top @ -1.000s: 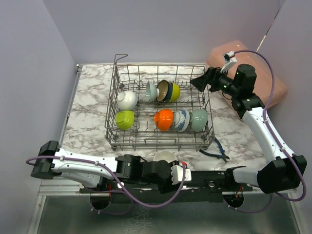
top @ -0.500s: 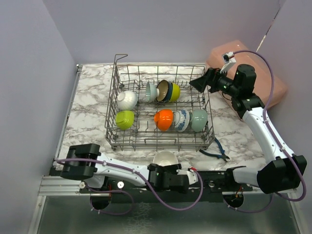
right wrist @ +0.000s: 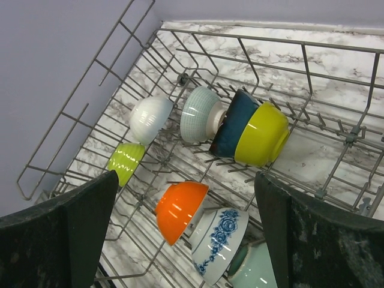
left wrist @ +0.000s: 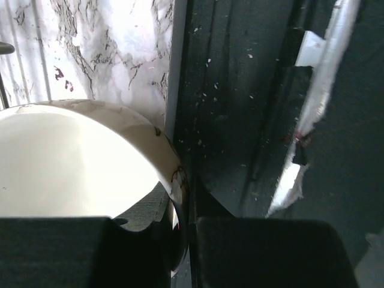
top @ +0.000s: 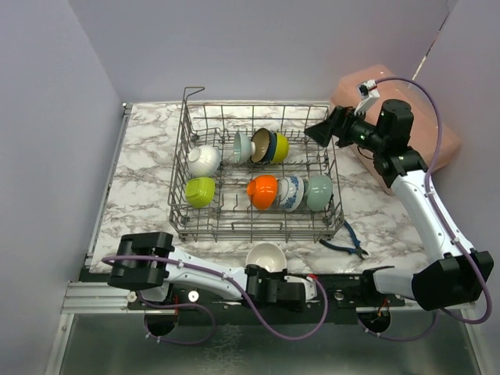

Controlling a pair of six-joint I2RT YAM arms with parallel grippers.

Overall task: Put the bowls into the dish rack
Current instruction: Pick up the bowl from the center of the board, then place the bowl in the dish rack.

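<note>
Cream bowl [top: 266,254] rim seemingly pinched by left jaws (right jaws spread); pliers [top: 344,241] beside dish rack [top: 234,232].

The gripper [left wrist: 186,225] pinches the bowl [left wrist: 72,162] rim; marble table [left wrist: 120,48] lies beyond the bowl, and a dark frame [left wrist: 240,90] is right of it.

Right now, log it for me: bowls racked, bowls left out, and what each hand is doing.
racked: eight bowls in the dish rack
left out: cream bowl, at the table near edge
left hand: closed on the cream bowl's rim
right hand: open, empty, over the rack's right rear
</note>
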